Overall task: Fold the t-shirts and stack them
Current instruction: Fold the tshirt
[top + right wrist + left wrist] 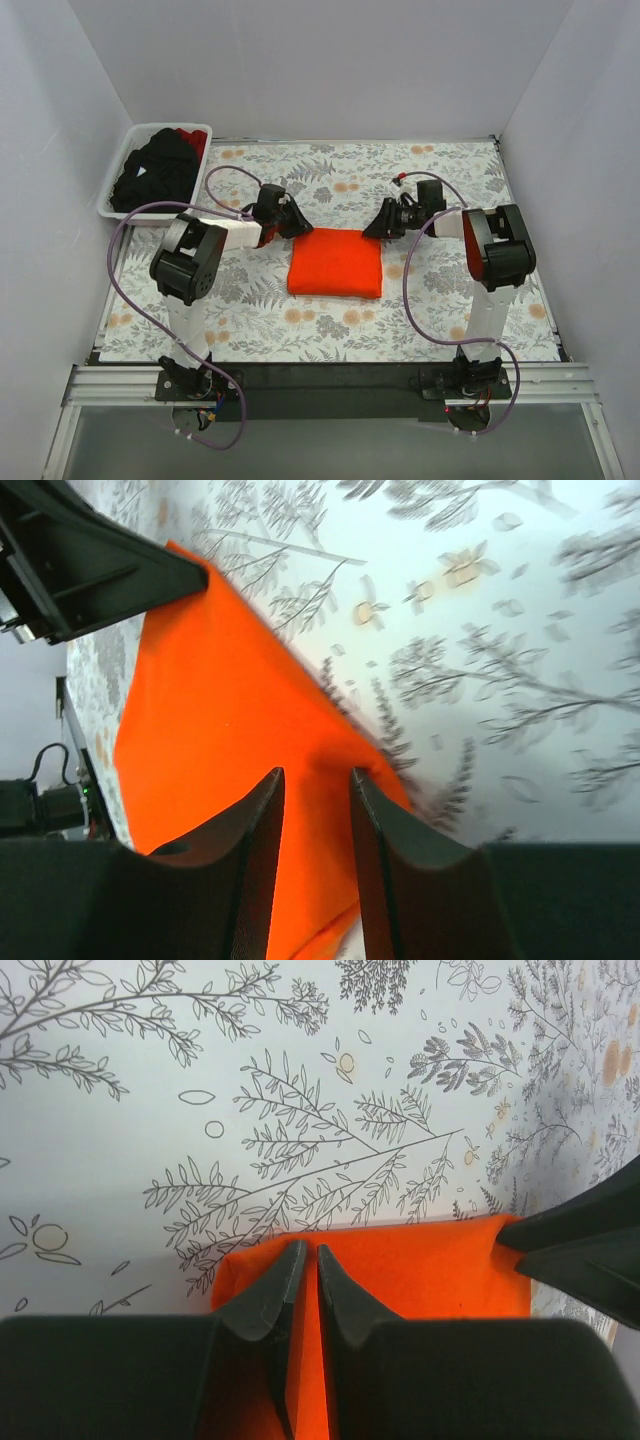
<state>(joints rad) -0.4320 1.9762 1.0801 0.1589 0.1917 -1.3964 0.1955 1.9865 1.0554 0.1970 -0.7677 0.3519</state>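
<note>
The orange t-shirt point(335, 262) lies folded into a flat rectangle at the middle of the table. My left gripper point(298, 228) is at its far left corner. In the left wrist view that gripper point(305, 1250) has its jaws nearly together, with a thin strip of the orange t-shirt point(420, 1280) between them. My right gripper point(372, 230) is at the far right corner. Seen from the right wrist, this gripper point(315, 775) stands with its fingers apart, straddling the edge of the orange t-shirt point(210, 710). Black t-shirts point(155, 172) and a dark red one point(190, 138) lie heaped in the basket.
The white basket point(108, 205) stands at the far left corner of the table. A flower-patterned cloth point(450, 180) covers the table. White walls close it in at the back and on both sides. Purple cables point(125, 290) loop beside both arms.
</note>
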